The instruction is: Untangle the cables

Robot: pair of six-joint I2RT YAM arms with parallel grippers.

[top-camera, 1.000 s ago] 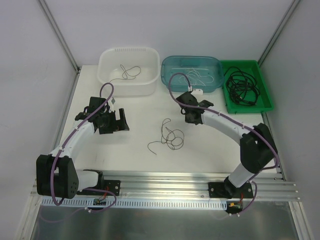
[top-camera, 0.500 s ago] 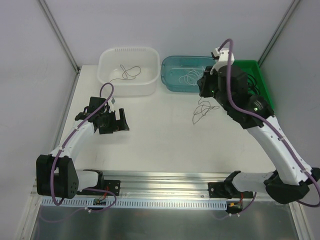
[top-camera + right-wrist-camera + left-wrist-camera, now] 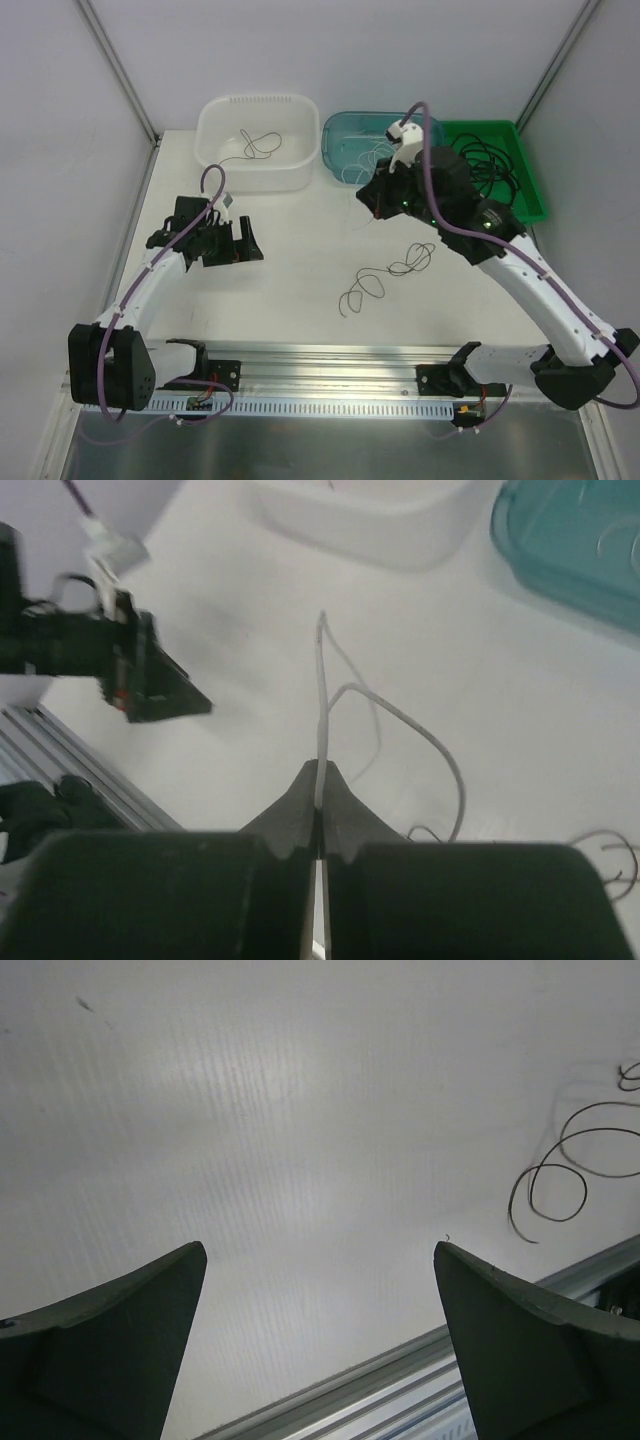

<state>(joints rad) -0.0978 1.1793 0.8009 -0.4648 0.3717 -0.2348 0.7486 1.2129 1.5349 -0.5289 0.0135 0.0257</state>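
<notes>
1. The left gripper hovers over the white table, its jaws spread wide with nothing between them.
2. At the back, a white tub holds one thin dark cable.
3. A thin dark wiry cable lies in loose loops on the table between the arms.
4. The right gripper is pressed together, pinching a thin white cable that hangs toward the table.
5. A teal tub holds pale cables. The green tray holds a thick black cable.
</notes>
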